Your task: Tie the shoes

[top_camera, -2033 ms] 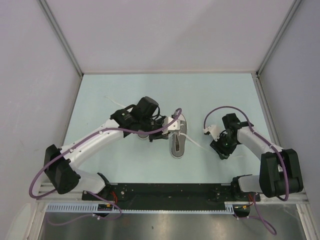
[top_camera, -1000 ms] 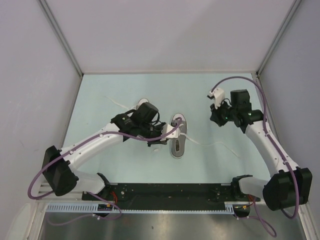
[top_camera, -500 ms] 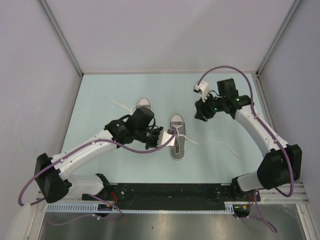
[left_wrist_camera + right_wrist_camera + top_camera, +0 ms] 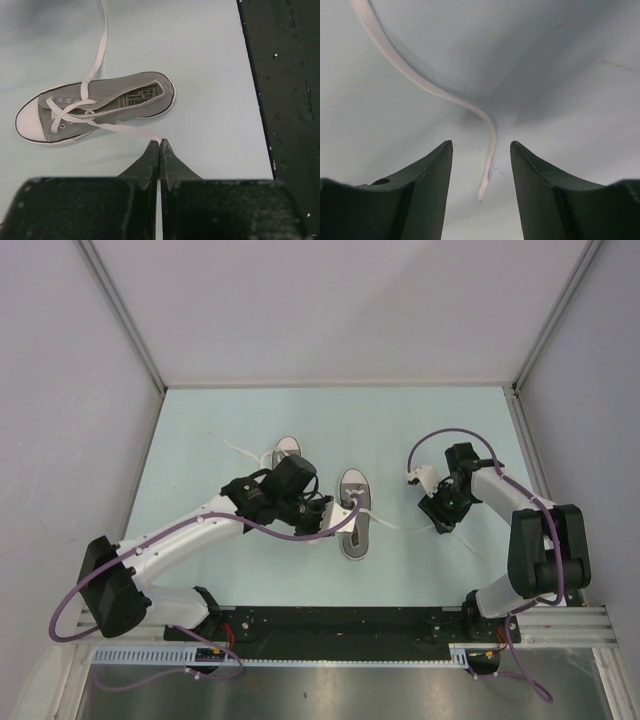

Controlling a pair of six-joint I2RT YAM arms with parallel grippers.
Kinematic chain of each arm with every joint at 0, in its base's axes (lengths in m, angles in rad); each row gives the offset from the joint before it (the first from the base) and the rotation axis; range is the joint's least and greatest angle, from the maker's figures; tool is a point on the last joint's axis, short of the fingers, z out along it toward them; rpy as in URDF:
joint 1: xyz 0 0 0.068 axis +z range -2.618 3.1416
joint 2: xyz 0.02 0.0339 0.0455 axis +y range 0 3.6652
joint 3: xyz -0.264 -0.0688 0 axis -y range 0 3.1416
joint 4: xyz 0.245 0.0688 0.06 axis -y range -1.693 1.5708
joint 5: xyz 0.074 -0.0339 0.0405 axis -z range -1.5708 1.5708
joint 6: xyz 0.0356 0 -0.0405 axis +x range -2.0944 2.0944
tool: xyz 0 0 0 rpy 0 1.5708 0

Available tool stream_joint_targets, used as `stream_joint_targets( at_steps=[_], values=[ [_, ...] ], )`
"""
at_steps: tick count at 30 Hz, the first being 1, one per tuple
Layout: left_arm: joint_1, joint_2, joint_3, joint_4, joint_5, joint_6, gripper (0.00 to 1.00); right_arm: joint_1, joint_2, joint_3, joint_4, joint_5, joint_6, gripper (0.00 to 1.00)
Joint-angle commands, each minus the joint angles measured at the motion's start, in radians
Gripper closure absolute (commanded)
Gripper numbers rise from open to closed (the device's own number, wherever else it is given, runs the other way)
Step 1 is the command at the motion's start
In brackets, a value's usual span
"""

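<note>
Left end effector [image 4: 159, 145] pressed together, pinching a white lace [image 4: 125, 129]; right end effector [image 4: 481, 147] spread. Pale blue table [image 4: 400, 430]: grey sneaker [image 4: 356, 535] mid-table, second sneaker [image 4: 286, 449] just beyond-left, partly under left arm [image 4: 190, 530]. Pinched lace runs from grey sneaker; loose lace end [image 4: 490, 160] lies between right fingers [image 4: 427, 170].

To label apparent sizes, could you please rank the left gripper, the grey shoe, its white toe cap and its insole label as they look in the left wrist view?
1. left gripper, largest only through nearness to the camera
2. grey shoe
3. white toe cap and insole label: look alike, unranked
</note>
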Motion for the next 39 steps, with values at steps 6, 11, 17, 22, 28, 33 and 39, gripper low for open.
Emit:
stream_joint_targets(
  at_steps=[6,11,17,22,28,33,39],
  values=[
    [-0.011,0.007,0.020,0.019,0.028,0.001,1.00,0.012,0.047,-0.139,0.165,0.121,-0.032,0.60],
    [-0.011,0.009,0.019,0.022,0.027,-0.001,1.00,0.050,-0.007,-0.150,0.193,0.117,-0.001,1.00],
    [-0.011,-0.008,0.010,0.018,0.030,0.007,1.00,0.084,-0.171,-0.038,0.226,-0.006,0.120,1.00],
    [-0.011,-0.034,-0.007,0.042,0.036,0.016,1.00,0.136,-0.215,0.117,0.269,-0.173,0.321,1.00],
    [-0.011,-0.054,-0.018,0.059,0.047,0.037,1.00,0.261,-0.160,0.240,0.432,-0.316,0.528,1.00],
    [-0.012,-0.071,-0.032,0.065,0.050,0.067,1.00,0.357,-0.053,0.300,0.535,-0.403,0.700,1.00],
    [-0.023,-0.111,-0.076,0.088,0.054,0.093,1.00,0.455,0.045,0.326,0.639,-0.454,0.807,1.00]
  ],
)
